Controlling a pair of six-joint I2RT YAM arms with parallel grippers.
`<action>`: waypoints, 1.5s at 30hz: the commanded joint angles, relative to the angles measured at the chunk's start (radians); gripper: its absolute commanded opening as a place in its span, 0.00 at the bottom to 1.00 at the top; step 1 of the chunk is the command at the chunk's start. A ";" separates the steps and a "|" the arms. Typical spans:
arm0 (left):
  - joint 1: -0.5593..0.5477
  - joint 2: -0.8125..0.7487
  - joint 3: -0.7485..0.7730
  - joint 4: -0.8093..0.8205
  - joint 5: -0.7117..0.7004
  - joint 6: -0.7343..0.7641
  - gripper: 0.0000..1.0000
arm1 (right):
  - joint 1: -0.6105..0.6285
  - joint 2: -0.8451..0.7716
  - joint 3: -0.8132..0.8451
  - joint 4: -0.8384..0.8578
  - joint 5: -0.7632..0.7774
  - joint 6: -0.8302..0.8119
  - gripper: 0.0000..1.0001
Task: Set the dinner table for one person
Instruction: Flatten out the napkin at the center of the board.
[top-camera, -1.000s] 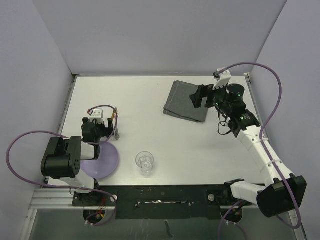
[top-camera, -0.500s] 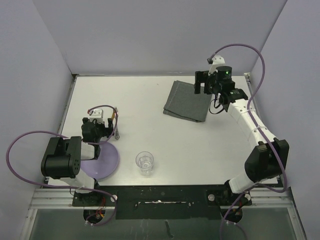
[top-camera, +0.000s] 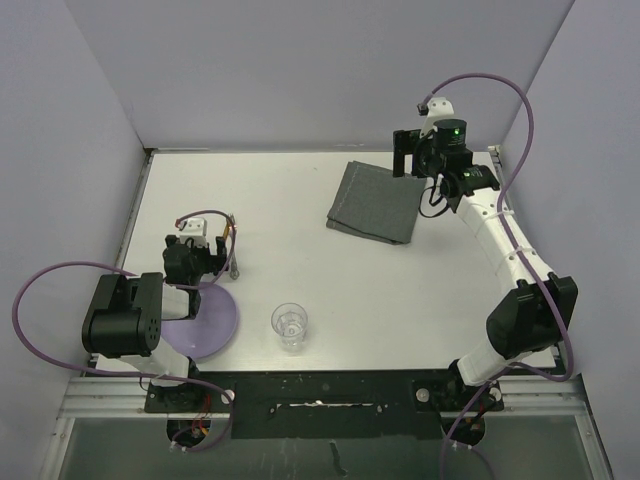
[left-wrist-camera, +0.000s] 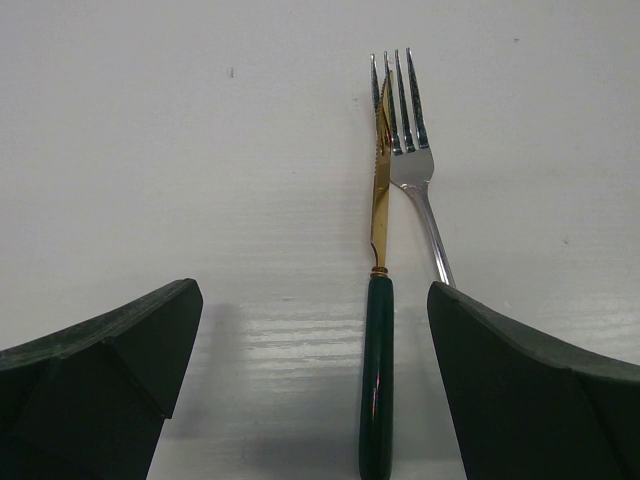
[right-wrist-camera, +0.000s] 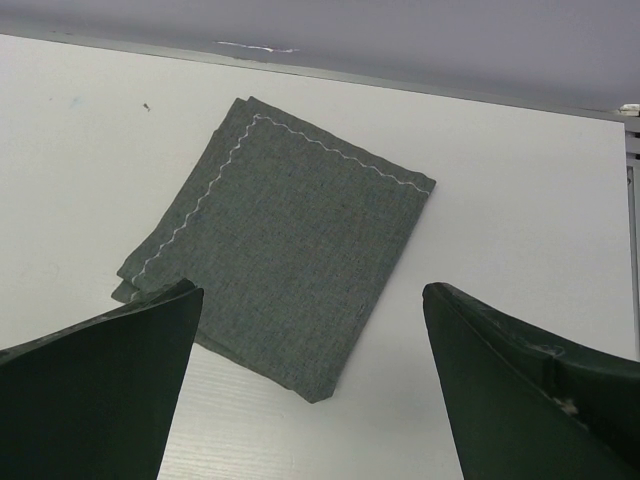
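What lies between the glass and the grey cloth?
Nothing: in the top view only bare white dinner table separates the glass from the folded grey cloth.

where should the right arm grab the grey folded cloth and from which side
The grey cloth lies flat on the table, folded in layers, so nothing stands up to clamp. Probably best is its corner nearest the right wrist camera: come down from above, straddle that corner and pinch the layers together.
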 joint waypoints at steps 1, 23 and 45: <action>-0.004 0.012 0.033 0.030 0.017 0.002 0.98 | 0.008 -0.006 0.053 -0.009 0.033 -0.017 0.98; -0.085 -0.776 0.150 -0.453 -0.158 -0.666 0.98 | 0.076 -0.044 0.015 -0.038 0.147 -0.042 0.98; -0.033 -0.759 0.135 0.029 0.454 -1.390 0.98 | 0.170 -0.133 -0.023 -0.050 0.255 -0.061 0.98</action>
